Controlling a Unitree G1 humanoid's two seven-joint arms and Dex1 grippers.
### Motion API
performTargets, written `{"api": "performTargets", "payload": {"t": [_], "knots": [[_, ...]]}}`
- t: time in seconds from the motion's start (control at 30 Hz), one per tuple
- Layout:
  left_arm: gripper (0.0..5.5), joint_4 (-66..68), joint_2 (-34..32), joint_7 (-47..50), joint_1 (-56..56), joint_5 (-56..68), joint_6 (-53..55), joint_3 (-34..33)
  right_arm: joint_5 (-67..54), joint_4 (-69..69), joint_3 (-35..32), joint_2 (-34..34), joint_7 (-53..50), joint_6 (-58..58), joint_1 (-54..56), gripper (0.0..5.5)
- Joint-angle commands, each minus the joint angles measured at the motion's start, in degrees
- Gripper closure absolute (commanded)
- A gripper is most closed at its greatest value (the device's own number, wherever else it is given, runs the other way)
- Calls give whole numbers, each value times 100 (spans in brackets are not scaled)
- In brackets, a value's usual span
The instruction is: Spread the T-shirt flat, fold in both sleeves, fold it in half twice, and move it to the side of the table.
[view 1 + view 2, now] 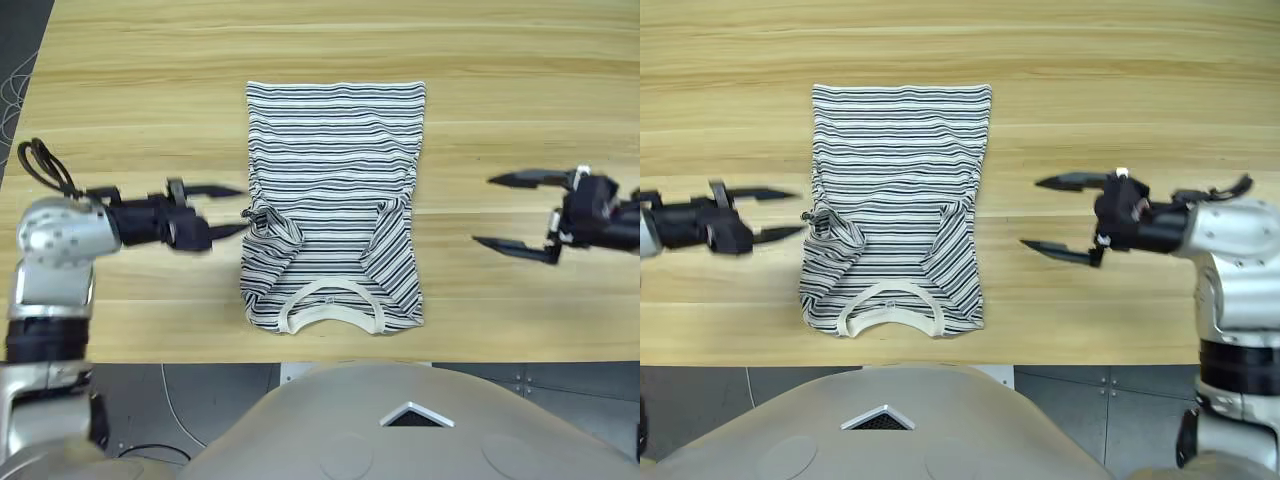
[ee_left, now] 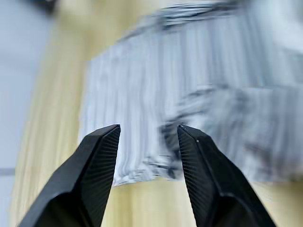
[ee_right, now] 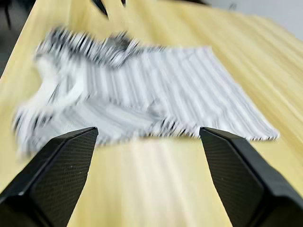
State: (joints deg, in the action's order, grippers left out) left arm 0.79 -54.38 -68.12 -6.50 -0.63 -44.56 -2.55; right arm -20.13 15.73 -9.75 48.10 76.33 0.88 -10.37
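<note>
The T-shirt (image 1: 335,200) lies mid-frame on the table (image 1: 530,80), sleeves folded in, collar toward the lower edge. The left tool (image 1: 242,210), narrowly parted and empty, sits just beside its left edge. The right tool (image 1: 483,211) gapes wide at middle right.

Light wooden plank table (image 1: 520,90); black-and-white striped T-shirt (image 1: 335,160) lies flat on it, sleeves folded in, collar at near edge.
</note>
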Motion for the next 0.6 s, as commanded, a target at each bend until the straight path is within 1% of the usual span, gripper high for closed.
{"api": "performTargets", "payload": {"t": [0.03,0.1,0.17,0.27,0.37,0.47,0.6], "knots": [[323,-218,-941,86,-613,-963,-1908,-240,610,389,-34,318,287,-1266,-957,153],[323,20,-1052,321,-667,-1465,-2497,-353,1305,151,352,244,71,-1985,-1013,153],[323,277,-1097,571,-635,-1944,-2878,-332,1849,-72,647,175,-187,-2529,-963,153],[323,493,-913,970,-750,-2605,-3265,-167,2905,-615,1277,-36,-809,-3486,-610,153],[323,713,-703,1367,-685,-3136,-3581,39,3538,-835,1684,-182,-1369,-4199,-449,153],[323,920,-489,1808,-651,-3475,-3690,172,3881,-985,1983,-217,-1763,-4602,-312,153],[323,1127,-241,2415,-492,-3776,-3634,317,3975,-1181,2370,-130,-2014,-4777,-205,153]]}}
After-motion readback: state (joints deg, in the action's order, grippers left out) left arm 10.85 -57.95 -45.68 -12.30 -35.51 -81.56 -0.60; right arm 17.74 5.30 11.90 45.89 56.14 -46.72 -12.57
